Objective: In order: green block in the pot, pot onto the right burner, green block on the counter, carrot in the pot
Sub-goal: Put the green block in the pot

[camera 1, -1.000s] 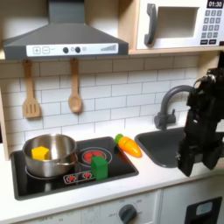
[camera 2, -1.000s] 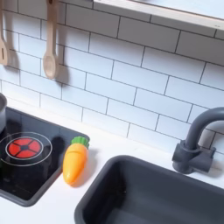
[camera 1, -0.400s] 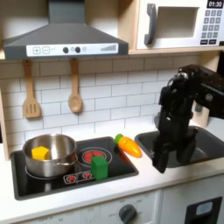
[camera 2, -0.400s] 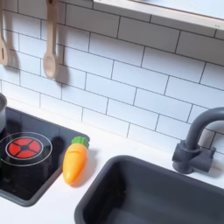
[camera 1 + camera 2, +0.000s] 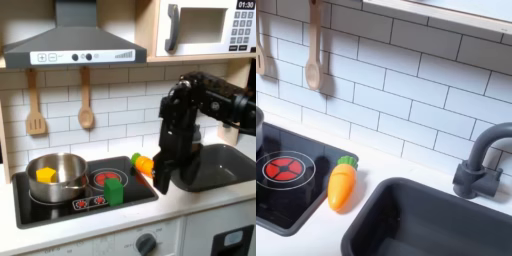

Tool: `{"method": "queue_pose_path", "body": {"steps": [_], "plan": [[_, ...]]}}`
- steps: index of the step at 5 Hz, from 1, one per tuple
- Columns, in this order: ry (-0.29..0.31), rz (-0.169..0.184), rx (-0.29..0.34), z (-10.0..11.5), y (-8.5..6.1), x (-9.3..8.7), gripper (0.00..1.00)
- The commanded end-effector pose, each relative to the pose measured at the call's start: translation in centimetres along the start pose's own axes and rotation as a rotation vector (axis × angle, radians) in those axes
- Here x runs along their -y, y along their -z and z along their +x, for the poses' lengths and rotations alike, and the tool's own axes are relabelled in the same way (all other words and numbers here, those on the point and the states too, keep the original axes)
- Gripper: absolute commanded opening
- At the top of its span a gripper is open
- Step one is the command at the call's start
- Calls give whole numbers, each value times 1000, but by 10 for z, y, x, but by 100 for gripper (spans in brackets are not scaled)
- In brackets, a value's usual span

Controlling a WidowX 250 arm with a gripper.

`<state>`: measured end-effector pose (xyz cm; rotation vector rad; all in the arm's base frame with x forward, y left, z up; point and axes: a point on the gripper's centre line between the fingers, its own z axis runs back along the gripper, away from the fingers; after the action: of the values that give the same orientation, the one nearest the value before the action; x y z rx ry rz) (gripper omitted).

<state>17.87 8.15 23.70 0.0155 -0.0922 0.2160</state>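
Note:
In the first exterior view the shiny pot sits on the left burner of the black cooktop, with a yellow chunk inside. The green block stands on the cooktop's front part, just in front of the right burner. The orange carrot lies on the counter beside the cooktop, partly behind my arm. My gripper hangs low just right of the carrot and the green block, fingers down; its dark shape hides whether it is open. In the second exterior view the carrot lies next to the right burner.
A dark sink with a grey faucet lies right of the carrot. Wooden utensils hang on the tiled wall. A range hood hangs over the cooktop and a microwave sits above right.
My arm has swung from the first exterior view's right edge leftward, over the sink, to beside the carrot. The pot, green block and carrot have not moved.

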Motion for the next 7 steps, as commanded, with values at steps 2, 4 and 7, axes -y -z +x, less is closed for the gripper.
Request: {"method": "queue_pose_path", "body": {"steps": [2, 4, 7], "plan": [[-51, 11, -9, 39, 12, -16, 100], [51, 20, -58, 64, 21, -21, 100], [166, 14, -72, 97, 36, -23, 100]]}}
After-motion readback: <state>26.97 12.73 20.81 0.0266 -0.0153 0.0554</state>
